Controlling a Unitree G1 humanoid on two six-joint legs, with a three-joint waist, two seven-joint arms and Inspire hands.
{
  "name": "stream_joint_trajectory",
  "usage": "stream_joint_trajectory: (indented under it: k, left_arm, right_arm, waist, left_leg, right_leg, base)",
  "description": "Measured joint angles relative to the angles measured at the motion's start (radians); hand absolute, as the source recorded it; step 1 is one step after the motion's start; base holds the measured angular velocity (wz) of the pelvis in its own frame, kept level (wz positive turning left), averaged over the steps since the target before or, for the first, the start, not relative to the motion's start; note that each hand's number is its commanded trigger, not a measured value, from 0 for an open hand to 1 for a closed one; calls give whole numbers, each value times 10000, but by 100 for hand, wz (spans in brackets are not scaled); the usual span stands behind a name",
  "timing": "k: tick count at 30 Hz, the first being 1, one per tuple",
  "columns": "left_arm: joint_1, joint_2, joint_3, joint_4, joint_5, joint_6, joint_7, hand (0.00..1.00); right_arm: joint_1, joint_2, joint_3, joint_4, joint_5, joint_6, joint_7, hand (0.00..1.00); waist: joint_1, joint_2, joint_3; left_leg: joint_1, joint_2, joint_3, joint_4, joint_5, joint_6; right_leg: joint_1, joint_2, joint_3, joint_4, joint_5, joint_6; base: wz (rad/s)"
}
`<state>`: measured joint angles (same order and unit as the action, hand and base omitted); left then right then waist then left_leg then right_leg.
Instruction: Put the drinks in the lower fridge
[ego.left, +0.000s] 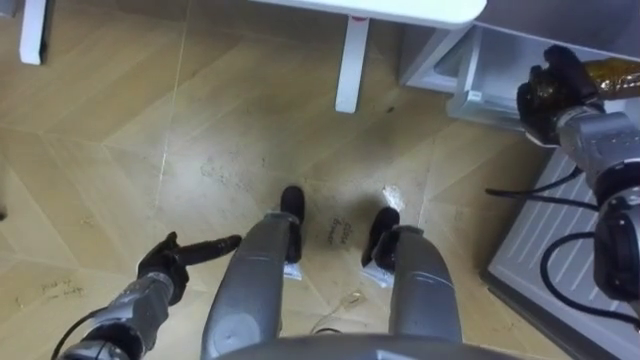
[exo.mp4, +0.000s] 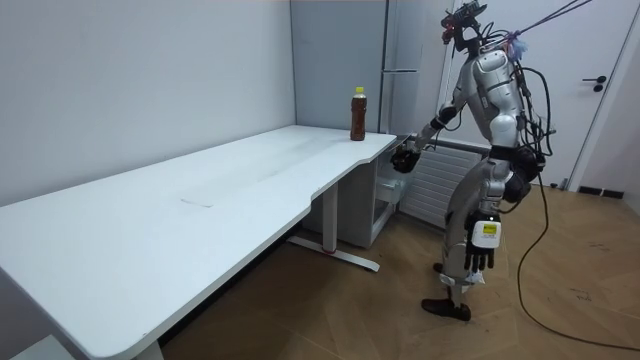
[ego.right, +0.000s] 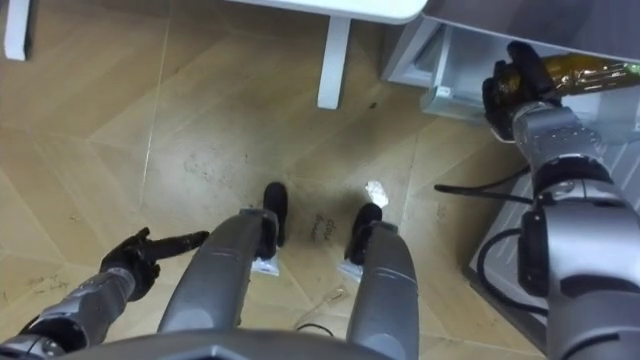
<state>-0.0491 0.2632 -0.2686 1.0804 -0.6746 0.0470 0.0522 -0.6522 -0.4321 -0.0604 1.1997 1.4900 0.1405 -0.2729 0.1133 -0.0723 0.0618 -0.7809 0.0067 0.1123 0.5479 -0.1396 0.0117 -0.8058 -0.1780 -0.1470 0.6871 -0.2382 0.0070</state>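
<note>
In the left eye view, which looked down past the robot's legs at the pale wooden floor (ego.left: 120, 150), the right hand (ego.left: 548, 95) was curled tight round a clear plastic bottle of amber drink (ego.left: 612, 76). The bottle was held on its side just beside the open white lower fridge compartment (ego.left: 468, 78). I could not tell whether it had crossed the opening. The left hand (ego.left: 165, 266) hung low beside the left leg, its fingers stretched out loose and holding nothing. The white table (ego.left: 400, 8) showed as an edge along the top, its white leg (ego.left: 350, 65) standing on the floor.

The right eye view gave the same: the bottle lay sideways in the right hand's grip, near the compartment.

In the room view the robot stood upright at the table's end, turned toward the tall grey fridge (exo.mp4: 400, 60). Its right arm reached out at the fridge's lower part and its left hand hung by the thigh. A second brown bottle with a yellow cap (exo.mp4: 358, 113) stood upright on the table's far corner, well apart from either hand.
</note>
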Motion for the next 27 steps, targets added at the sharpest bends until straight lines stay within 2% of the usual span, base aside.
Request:
stream_joint_trajectory:
  k: [6,10,13,20,27]
  left_arm:
    - [18,1,-282,-2,3,8,138,0]
    - [18,2,-312,0,5,9,268,0]
    - [18,2,-321,2,3,39,294,0]
    - [18,2,-323,4,2,126,316,0]
    - [24,2,-321,95,8,116,336,0]
  right_arm:
    - [-11,-19,0,-34,45,-114,-180,0]
    - [-16,-131,9,-263,164,-546,-132,0]
    - [-16,-278,39,-378,220,-654,-73,0]
    - [-16,-318,186,-382,332,-770,-75,0]
    - [56,-318,408,-237,306,-774,33,0]
  waist:
    - [24,5,-3]
    - [7,5,-4]
    - [14,-1,-8]
    - [10,-11,-19]
    - [28,29,-39]
  left_leg:
    - [-16,14,0,24,-1,0]
    - [-15,20,-3,55,-1,0]
    - [10,31,-9,61,0,-1]
    - [30,65,-2,70,9,-14]
    - [351,145,-17,-121,20,-32]
  right_leg:
    - [-14,6,-2,30,0,-1]
    - [1,10,-6,40,5,-8]
    - [30,25,-9,40,12,-18]
    - [39,51,-9,46,39,-57]
    - [467,81,-217,-267,117,-104]
  base:
    - [0]
    - [0]
    - [0]
    - [0]
    - [0]
